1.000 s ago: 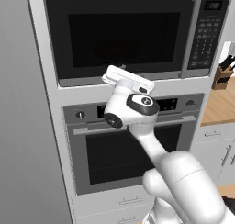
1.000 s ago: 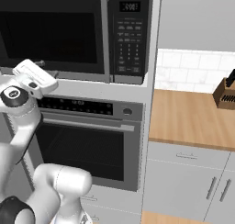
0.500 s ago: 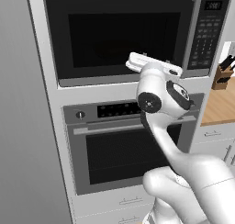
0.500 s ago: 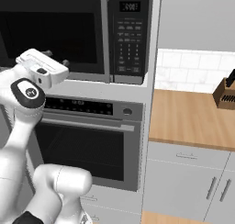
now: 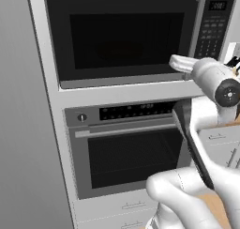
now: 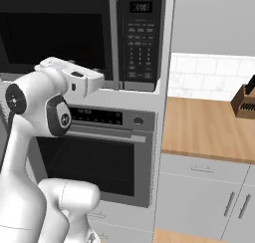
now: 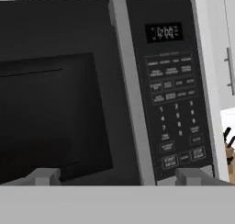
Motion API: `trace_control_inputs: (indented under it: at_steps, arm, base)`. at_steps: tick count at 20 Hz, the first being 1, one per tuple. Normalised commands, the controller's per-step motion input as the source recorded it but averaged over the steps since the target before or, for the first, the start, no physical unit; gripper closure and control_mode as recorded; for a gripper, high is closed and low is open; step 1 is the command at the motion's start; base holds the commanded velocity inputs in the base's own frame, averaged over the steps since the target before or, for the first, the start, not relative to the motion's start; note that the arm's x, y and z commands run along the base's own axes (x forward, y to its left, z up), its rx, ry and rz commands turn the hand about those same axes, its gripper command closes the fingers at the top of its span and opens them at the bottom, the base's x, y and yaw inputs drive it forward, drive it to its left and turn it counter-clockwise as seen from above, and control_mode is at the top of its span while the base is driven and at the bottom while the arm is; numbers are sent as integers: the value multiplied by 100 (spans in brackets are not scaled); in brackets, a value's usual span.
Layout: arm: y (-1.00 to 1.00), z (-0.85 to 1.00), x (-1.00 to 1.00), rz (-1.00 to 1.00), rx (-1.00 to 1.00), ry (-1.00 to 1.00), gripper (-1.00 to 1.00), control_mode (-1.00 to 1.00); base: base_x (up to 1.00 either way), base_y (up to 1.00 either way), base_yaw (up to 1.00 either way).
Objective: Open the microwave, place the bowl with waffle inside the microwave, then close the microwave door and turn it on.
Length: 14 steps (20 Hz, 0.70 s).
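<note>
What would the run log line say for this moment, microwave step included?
stage: approach to open | microwave door: shut | gripper: open, empty, facing door handle | bowl, waffle: unseen

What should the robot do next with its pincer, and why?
Probably move the open pincer forward onto the grey bar handle. The microwave door is shut, and the handle stands between the two fingertips, not yet touched.

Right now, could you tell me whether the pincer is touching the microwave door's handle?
Apart. In the hand view the open pincer has its fingertips spread either side of the vertical grey handle, which lies farther off, with no contact.
</note>
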Motion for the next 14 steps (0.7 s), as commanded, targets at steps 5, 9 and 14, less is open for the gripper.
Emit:
trace_control_inputs:
  at_steps: [5,9,14]
  arm:
    - [-87,1,-37,15,0,7,-100,-100]
    - [-59,0,0,15,0,5,-100,-100]
    - [-37,-3,-1,12,-1,9,-100,-100]
  base:
    - [0,0,0]
    - [0,0,0]
    - [0,0,0]
